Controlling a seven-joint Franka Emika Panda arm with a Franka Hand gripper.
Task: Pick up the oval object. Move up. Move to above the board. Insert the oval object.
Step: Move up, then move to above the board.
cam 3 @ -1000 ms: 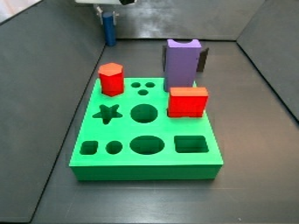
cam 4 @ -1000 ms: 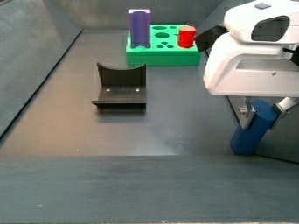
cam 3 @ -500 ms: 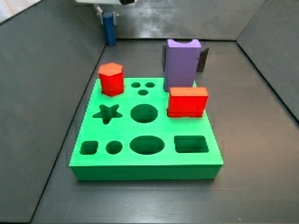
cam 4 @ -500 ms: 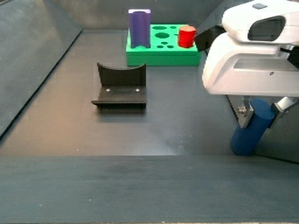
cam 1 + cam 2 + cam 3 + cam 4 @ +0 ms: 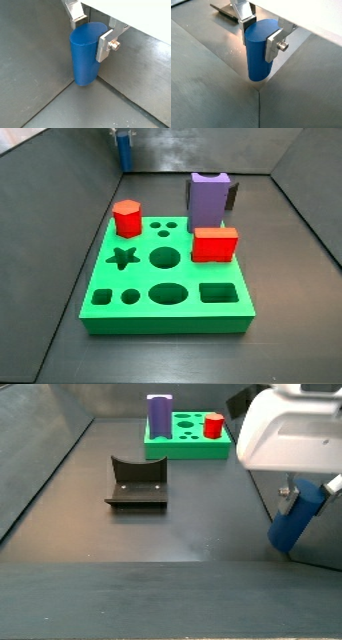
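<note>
The gripper (image 5: 92,31) pinches the oval object (image 5: 86,55) between its silver finger plates, which press against opposite sides of the peg's upper part; in both wrist views the near finger (image 5: 272,44) lies flat on the blue surface and the far one (image 5: 244,12) shows behind the peg's top. The peg hangs upright in the jaws, most of its length below the fingers, its rounded lower end (image 5: 258,76) close above the dark floor, near the seam where the floor meets a grey wall; whether it touches the floor cannot be told. In a side view the oval object (image 5: 297,514) appears tilted slightly under the white gripper housing (image 5: 289,432), off to the side and well apart from the board (image 5: 187,442). In a side view nearly the whole blue peg (image 5: 124,149) shows near the picture's upper edge, beyond the far end of the board (image 5: 167,316). On the board stand a red hexagonal block (image 5: 127,218), a tall purple block (image 5: 207,196) and a red square block (image 5: 214,244); its star, circular, oval and square holes lie open. The fixture (image 5: 136,482) stands on the floor between the board and the gripper.
</note>
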